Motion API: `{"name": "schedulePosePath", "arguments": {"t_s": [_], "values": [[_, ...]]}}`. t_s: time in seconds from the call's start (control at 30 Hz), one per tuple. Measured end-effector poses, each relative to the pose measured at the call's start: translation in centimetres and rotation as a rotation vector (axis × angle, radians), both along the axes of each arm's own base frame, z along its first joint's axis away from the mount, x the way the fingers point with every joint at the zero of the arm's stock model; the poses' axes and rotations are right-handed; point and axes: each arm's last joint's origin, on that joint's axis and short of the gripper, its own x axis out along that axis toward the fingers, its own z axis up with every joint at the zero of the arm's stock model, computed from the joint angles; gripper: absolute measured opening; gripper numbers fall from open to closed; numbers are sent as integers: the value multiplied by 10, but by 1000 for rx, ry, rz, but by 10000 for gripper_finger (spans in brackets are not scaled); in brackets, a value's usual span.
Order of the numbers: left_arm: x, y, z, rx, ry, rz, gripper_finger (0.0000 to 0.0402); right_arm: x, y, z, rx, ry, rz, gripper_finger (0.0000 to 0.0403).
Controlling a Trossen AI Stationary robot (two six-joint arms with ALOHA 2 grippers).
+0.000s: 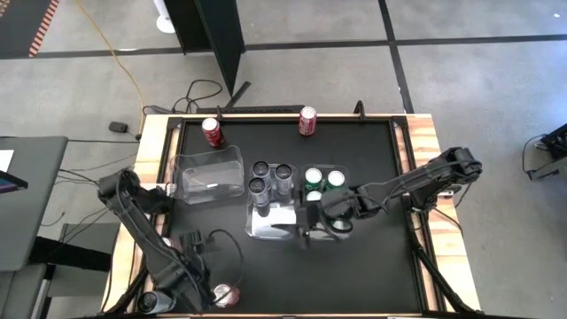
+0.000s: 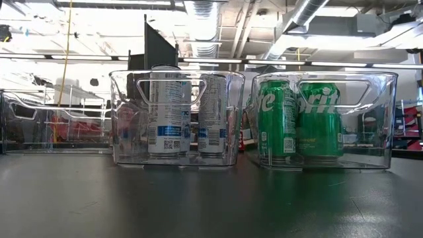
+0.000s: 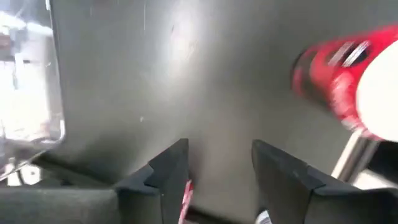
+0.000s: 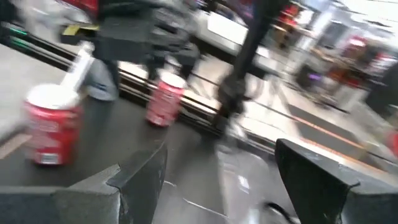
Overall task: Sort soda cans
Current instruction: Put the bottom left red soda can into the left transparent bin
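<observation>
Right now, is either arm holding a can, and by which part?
Neither. The left gripper has nothing between its fingers, with a red can beside it. The right gripper is open and holds nothing.

- The high view looks straight down from far above the black table (image 1: 354,266). It sees the whole table and some floor around it.
- The low view sits right at table height and looks flat across. It is close to two clear bins (image 2: 173,116). The high view shows these bins too, near the table's middle (image 1: 273,221).
- The left wrist view is very close to the table, with a red can (image 3: 339,84) at two o'clock.
- The right wrist view looks past the table's edge into the room.
</observation>
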Motion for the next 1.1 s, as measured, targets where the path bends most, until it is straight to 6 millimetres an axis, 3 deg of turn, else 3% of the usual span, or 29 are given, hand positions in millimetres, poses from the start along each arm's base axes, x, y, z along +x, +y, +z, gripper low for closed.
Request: {"name": "schedulePosePath", "arguments": {"t_s": [0.13,0.27,0.43,0.6,0.83,0.97,1.1], "values": [[-7,5,-10,87,87,89,163,-7,-6,5,-60,11,-175,315],[-6,16,-3,142,-56,173,162,-20,-23,22,-31,9,-233,315],[-7,25,10,191,-193,132,171,-36,-56,41,50,0,-333,315],[-3,19,13,116,-222,15,233,-46,-76,43,76,51,-399,315],[5,4,14,-94,-220,-68,354,-42,-79,33,53,115,-404,315],[4,3,14,-135,-188,-45,387,-36,-78,25,42,138,-403,315],[8,-3,16,-210,-225,-25,396,-33,-77,20,35,158,-403,315]]}}
